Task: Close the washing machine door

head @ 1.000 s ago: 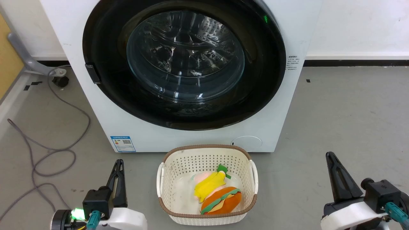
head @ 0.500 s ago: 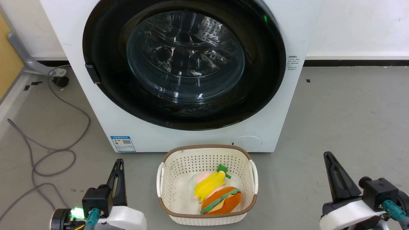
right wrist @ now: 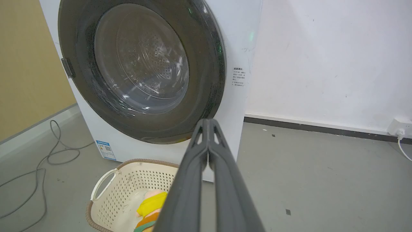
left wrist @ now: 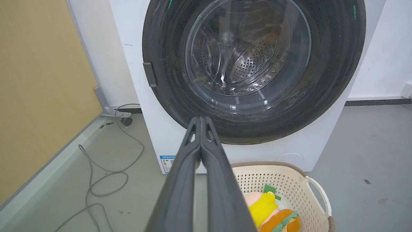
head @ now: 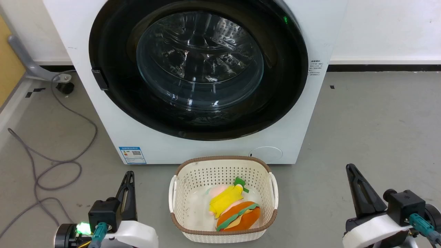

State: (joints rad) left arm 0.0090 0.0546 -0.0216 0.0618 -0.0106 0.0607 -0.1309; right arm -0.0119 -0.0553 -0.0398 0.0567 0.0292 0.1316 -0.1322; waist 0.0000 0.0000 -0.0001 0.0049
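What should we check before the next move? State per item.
1. Door flush on washer: not ok, stands slightly ajar at its right side.
2. Door locked: cannot tell.
3. Left gripper shut, empty, apart from door: ok.
4. Right gripper shut, empty, apart from door: ok.
5. Path ahead free: not ok, basket stands just before the washer.
6. Cable loose at left, out of the way: ok.
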